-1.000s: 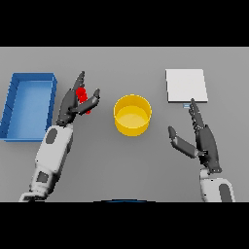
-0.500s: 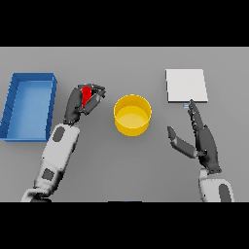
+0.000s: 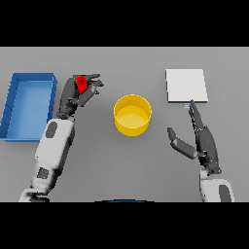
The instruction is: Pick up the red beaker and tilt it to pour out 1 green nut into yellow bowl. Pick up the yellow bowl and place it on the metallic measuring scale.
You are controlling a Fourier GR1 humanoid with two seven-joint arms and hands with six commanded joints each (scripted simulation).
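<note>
My left hand [image 3: 73,95] is shut on the red beaker [image 3: 81,83], of which only a small red part shows between the curled fingers and thumb. The beaker is held left of the yellow bowl [image 3: 132,115], which stands upright in the middle of the table. The bowl looks yellow inside; no nut can be made out. The metallic measuring scale [image 3: 186,85] lies flat at the back right. My right hand [image 3: 203,141] is open on the right, fingers pointing toward the scale's near edge, clear of the bowl.
A blue bin [image 3: 26,104] sits at the far left, close beside my left forearm. Grey table surface lies between the bowl and the scale.
My left hand's fingers have closed round the red beaker and moved it slightly up and back. The right hand has held its place.
</note>
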